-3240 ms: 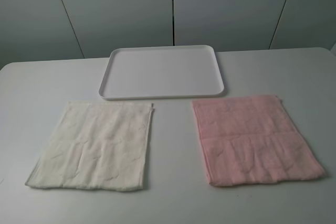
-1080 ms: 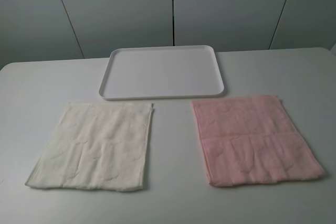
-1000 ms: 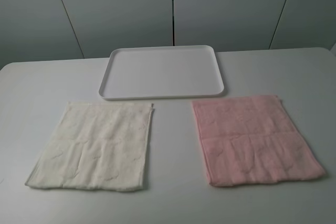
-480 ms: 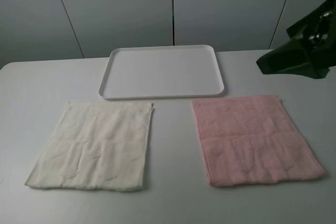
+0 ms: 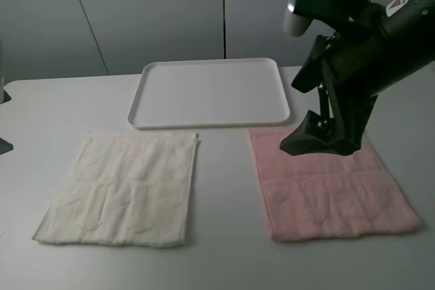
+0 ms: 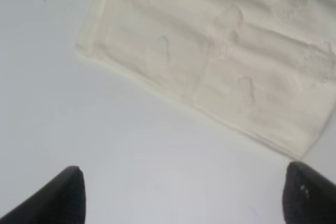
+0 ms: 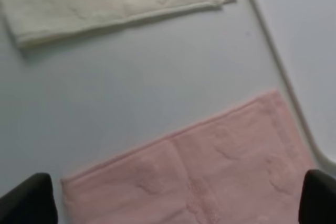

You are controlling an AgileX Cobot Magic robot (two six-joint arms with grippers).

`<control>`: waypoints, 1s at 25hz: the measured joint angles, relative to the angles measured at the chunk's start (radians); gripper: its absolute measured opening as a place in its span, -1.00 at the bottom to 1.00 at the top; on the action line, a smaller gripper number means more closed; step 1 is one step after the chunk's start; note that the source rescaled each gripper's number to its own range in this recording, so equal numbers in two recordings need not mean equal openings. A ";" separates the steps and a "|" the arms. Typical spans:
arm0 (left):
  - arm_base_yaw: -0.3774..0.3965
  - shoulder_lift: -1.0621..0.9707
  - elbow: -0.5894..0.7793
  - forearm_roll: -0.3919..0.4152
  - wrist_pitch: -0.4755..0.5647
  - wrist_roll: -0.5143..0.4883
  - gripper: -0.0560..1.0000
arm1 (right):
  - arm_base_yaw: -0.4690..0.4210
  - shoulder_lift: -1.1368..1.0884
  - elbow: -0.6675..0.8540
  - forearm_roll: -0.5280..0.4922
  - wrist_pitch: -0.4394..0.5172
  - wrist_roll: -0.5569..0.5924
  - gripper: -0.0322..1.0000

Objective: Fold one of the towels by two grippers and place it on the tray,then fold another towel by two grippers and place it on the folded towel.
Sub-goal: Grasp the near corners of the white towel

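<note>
Hovering left gripper (image 6: 184, 198): jaws spread wide, holding nothing, over bare counter (image 5: 224, 263) left of the cream towel (image 5: 122, 188), clear of its edge.
Cream towel: flat and unfolded, near left; all four edges lie free.
Gap: open strip of counter between the two towels.
Tray (image 5: 204, 125): far centre, its near rim just beyond both towels' far corners.
Pink towel (image 5: 326, 195): flat, near right; near and side edges exposed.
Right gripper (image 7: 176, 200): jaws wide, nothing held, above the pink towel's far edge.
</note>
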 joint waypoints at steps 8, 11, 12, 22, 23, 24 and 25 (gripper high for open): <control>-0.183 0.114 0.000 0.090 -0.002 0.027 0.94 | 0.131 0.119 -0.001 -0.076 -0.015 0.000 1.00; -0.236 0.178 0.000 0.111 -0.007 0.027 0.94 | 0.180 0.151 -0.001 -0.115 -0.019 0.000 1.00; -0.247 0.197 0.000 0.113 -0.010 0.027 0.94 | 0.200 0.163 -0.001 -0.131 -0.021 0.000 1.00; -0.293 0.323 0.039 0.182 -0.031 0.027 0.94 | 0.362 0.283 -0.019 -0.212 -0.051 0.054 1.00; -0.293 0.323 0.069 0.196 -0.036 0.027 0.94 | 0.375 0.298 -0.021 -0.224 -0.066 0.061 1.00; -0.293 0.325 0.103 0.212 -0.038 0.027 0.94 | 0.387 0.313 -0.023 -0.235 -0.077 0.069 1.00; -0.293 0.325 0.141 0.230 -0.042 0.027 0.94 | 0.396 0.326 -0.027 -0.234 -0.084 0.074 1.00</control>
